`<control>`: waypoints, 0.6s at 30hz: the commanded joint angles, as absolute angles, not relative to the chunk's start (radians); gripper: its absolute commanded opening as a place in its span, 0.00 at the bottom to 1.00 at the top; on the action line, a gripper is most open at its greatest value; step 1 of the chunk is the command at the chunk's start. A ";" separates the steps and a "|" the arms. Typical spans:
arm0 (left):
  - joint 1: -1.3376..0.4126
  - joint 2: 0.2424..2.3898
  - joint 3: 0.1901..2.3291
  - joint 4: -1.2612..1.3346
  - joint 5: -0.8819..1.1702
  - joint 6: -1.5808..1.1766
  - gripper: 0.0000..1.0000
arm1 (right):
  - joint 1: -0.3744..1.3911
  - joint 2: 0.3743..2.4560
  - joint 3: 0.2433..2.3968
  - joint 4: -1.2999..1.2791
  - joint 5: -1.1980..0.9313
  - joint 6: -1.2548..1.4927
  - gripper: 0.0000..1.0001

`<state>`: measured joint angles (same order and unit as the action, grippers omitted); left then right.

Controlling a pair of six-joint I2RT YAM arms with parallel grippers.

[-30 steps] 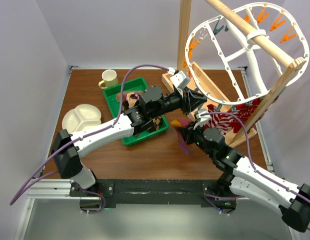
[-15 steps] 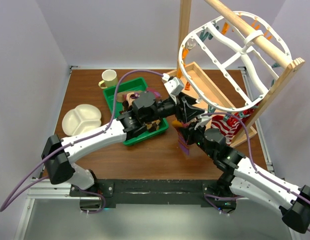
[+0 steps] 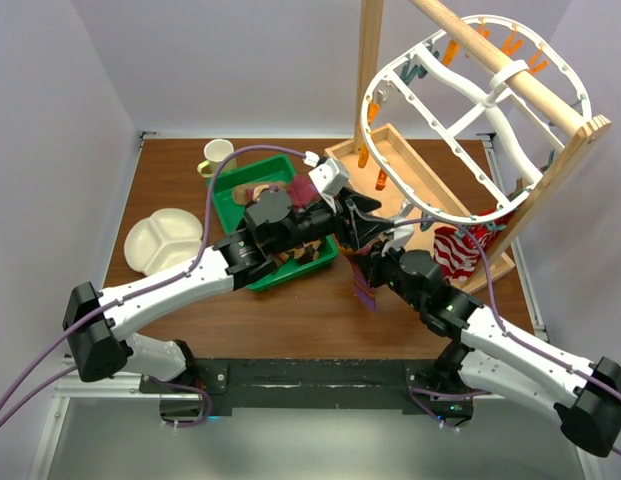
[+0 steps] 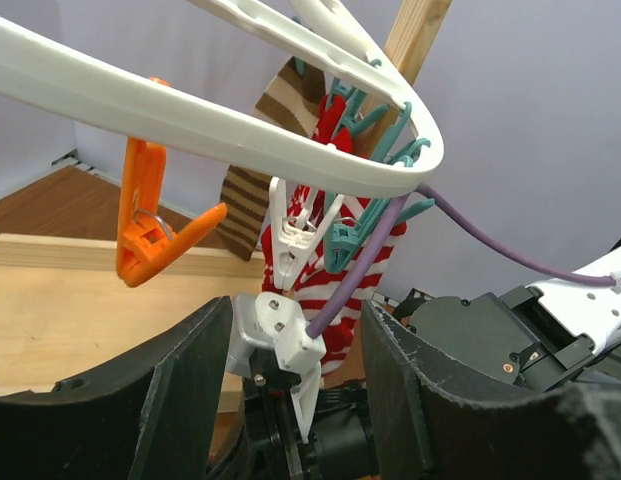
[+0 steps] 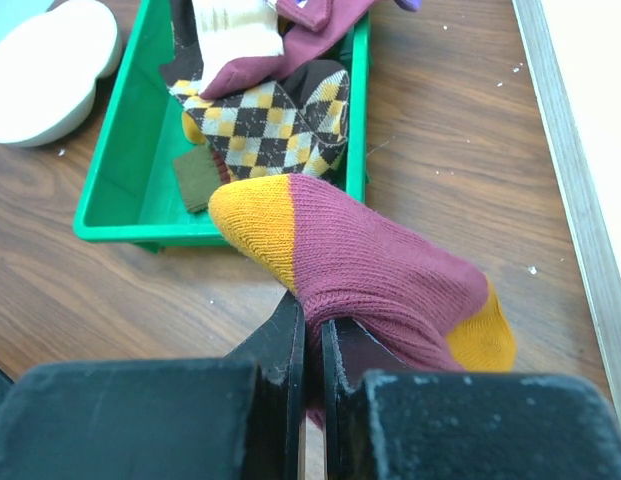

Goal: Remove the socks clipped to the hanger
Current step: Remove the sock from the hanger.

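The white oval hanger (image 3: 468, 112) hangs tilted from the wooden rail, and its rim (image 4: 190, 125) crosses the left wrist view. A red-and-white striped sock (image 3: 456, 250) (image 4: 335, 290) is clipped to the hanger, and a brown striped sock (image 4: 252, 195) hangs behind it. My left gripper (image 3: 364, 224) (image 4: 297, 322) is open below the rim and holds nothing. My right gripper (image 3: 376, 262) (image 5: 312, 330) is shut on a maroon sock with a yellow toe and heel (image 5: 380, 265) (image 3: 366, 288), held above the table next to the tray.
A green tray (image 3: 218, 197) (image 5: 115, 170) holds several loose socks, including an argyle one (image 5: 270, 125). A cup (image 3: 219, 155) and a white divided plate (image 3: 160, 240) sit at the left. An orange clip (image 4: 150, 215) and teal clips (image 4: 365, 230) dangle from the rim. The wooden stand (image 3: 370, 60) rises at the back.
My left gripper has opened and drawn back to the left, away from the clips. The hanger has swung and tilted. The right gripper still holds the maroon sock and has barely moved.
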<state>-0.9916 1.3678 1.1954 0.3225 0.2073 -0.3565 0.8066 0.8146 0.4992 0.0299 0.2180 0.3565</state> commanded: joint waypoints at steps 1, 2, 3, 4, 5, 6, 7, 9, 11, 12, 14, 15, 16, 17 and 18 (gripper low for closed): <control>-0.991 1.318 1.175 0.322 0.161 -0.359 0.59 | 0.808 0.810 0.546 0.086 0.247 0.348 0.00; -0.991 1.316 1.170 0.319 0.161 -0.359 0.59 | 0.808 0.807 0.545 0.092 0.253 0.347 0.00; -0.991 1.315 1.169 0.318 0.157 -0.359 0.59 | 0.810 0.801 0.545 0.095 0.255 0.345 0.00; -0.988 1.310 1.167 0.313 0.153 -0.359 0.59 | 0.810 0.799 0.548 0.101 0.255 0.333 0.00; -0.988 1.307 1.161 0.313 0.150 -0.359 0.59 | 0.810 0.796 0.549 0.101 0.256 0.325 0.00; -0.986 1.305 1.158 0.313 0.147 -0.359 0.59 | 0.810 0.790 0.551 0.103 0.259 0.318 0.00; -0.982 1.302 1.155 0.311 0.144 -0.360 0.59 | 0.813 0.776 0.557 0.100 0.265 0.299 0.00; -0.977 1.298 1.152 0.308 0.143 -0.362 0.59 | 0.811 0.762 0.571 0.081 0.281 0.282 0.00; -0.971 1.298 1.150 0.302 0.143 -0.362 0.59 | 0.811 0.749 0.598 0.069 0.272 0.255 0.00; -0.969 1.299 1.150 0.301 0.143 -0.364 0.59 | 0.811 0.747 0.612 0.063 0.262 0.239 0.00; -0.965 1.299 1.150 0.287 0.140 -0.367 0.59 | 0.813 0.747 0.624 0.054 0.238 0.221 0.00; -0.962 1.301 1.150 0.270 0.135 -0.368 0.60 | 0.811 0.750 0.633 0.043 0.209 0.210 0.00; -0.956 1.299 1.149 0.264 0.132 -0.368 0.60 | 0.811 0.750 0.637 0.038 0.196 0.207 0.00; -0.951 1.299 1.143 0.258 0.130 -0.373 0.60 | 0.811 0.756 0.638 0.034 0.184 0.206 0.00; -0.945 1.299 1.137 0.252 0.140 -0.383 0.61 | 0.811 0.758 0.637 0.032 0.164 0.207 0.00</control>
<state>-0.9661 1.3262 1.1526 0.2672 0.1513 -0.3576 0.8070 0.7589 0.5884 0.0257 0.2264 0.2562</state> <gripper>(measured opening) 0.598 0.041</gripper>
